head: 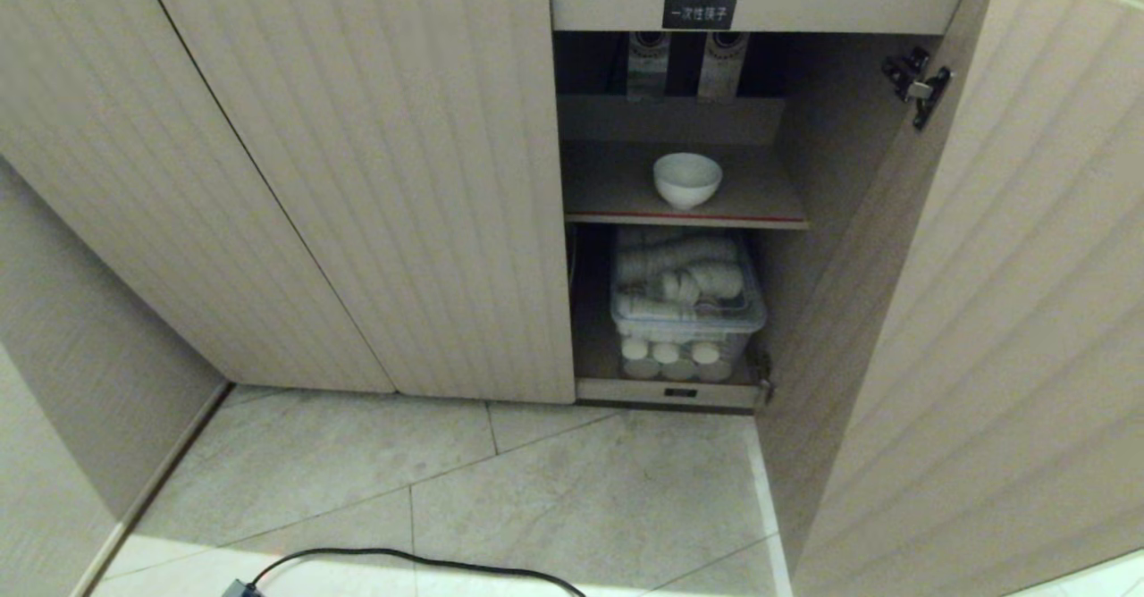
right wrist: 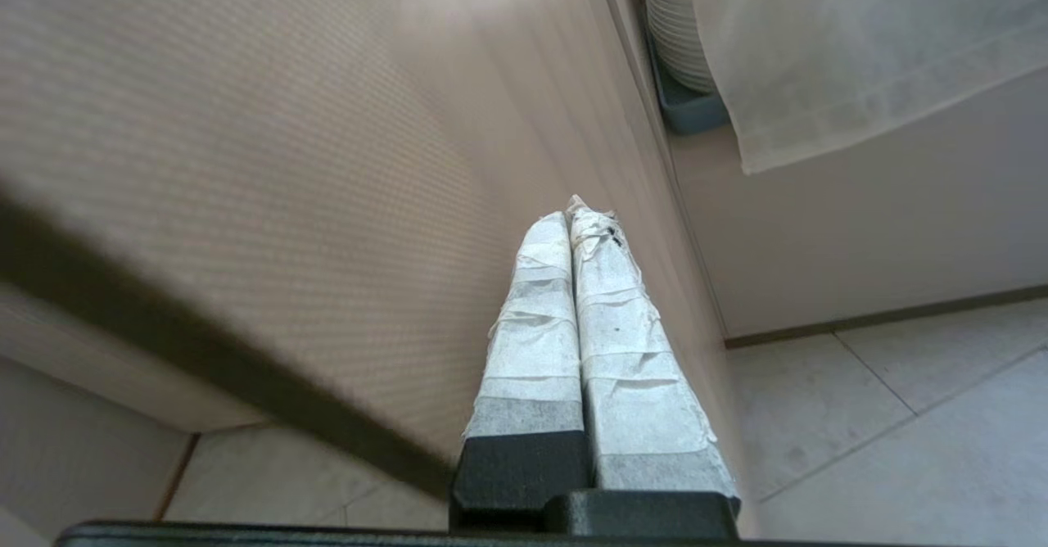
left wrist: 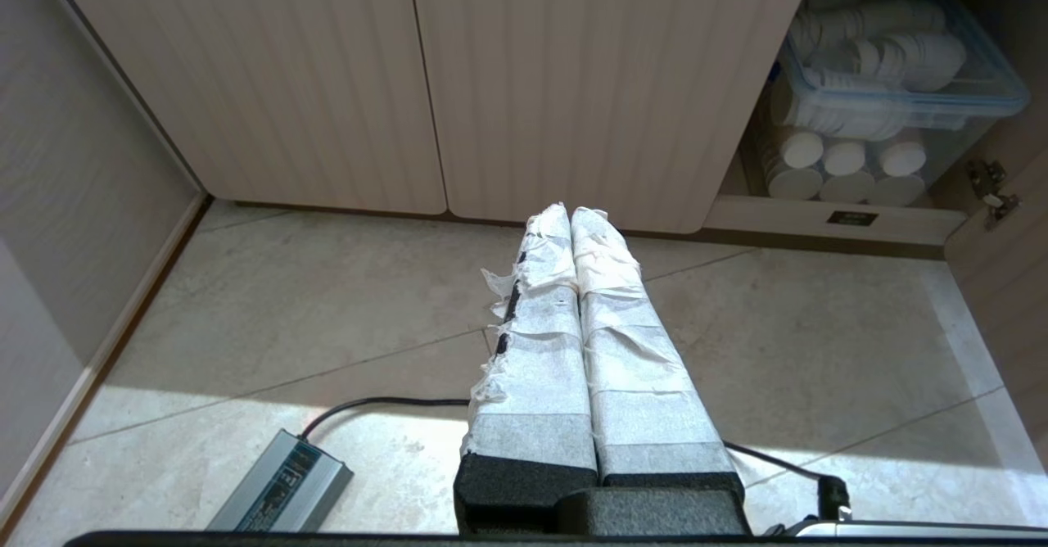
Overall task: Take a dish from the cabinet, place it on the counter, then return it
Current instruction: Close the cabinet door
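Right gripper [right wrist: 573,211] is sitting clenched and empty beside the open door [right wrist: 286,162].

Its taped fingers are pressing together close to the door panel; swinging in, it is risking a scrape there. The bowl [head: 686,180] is waiting on the cabinet [head: 357,177] shelf [head: 769,208]; clenched fingers could knock it over. Left gripper [left wrist: 571,213] is hanging clenched above the floor.

Your head view caught neither claw. The black label [head: 699,12] characters were small but readable. The open door [head: 983,311] was cut off at right, cable [head: 402,561] at bottom.
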